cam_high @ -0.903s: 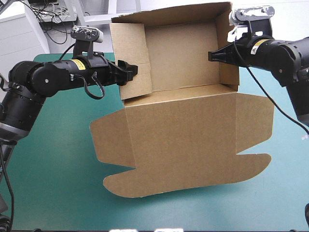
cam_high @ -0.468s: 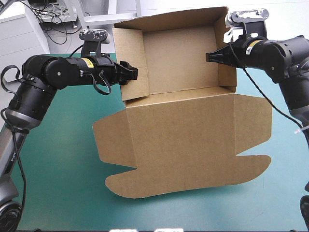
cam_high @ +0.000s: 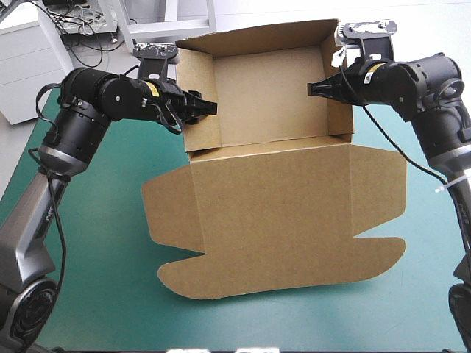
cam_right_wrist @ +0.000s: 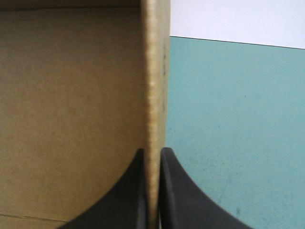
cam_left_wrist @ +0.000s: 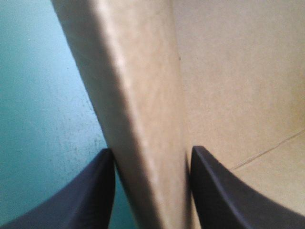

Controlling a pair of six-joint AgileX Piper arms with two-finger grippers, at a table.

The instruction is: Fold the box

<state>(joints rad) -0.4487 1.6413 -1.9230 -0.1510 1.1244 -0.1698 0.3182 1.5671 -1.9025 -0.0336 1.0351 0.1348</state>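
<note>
The brown box (cam_high: 272,198) is held up above the table as an open tray at the far side, its lid panel (cam_high: 280,235) hanging toward the near edge. My left gripper (cam_high: 206,107) grips the tray's left wall from outside. In the left wrist view that thick, doubled wall (cam_left_wrist: 143,95) fills the gap in my left gripper (cam_left_wrist: 152,152), a black finger pressed to each face. My right gripper (cam_high: 315,88) is shut on the thin right wall (cam_right_wrist: 155,71); in its own view the right gripper (cam_right_wrist: 152,151) is all but closed around the board.
Teal-green cover (cam_high: 96,243) lies bare to the left, right and in front of the lid. The lid's rounded flaps (cam_high: 176,276) reach toward the near edge. The tray's back wall (cam_high: 265,95) stands upright near the far table edge.
Both grippers have drawn slightly inward with the side walls held. The left wall stands more upright, and the left arm's elbow has swung up and toward the far side.
</note>
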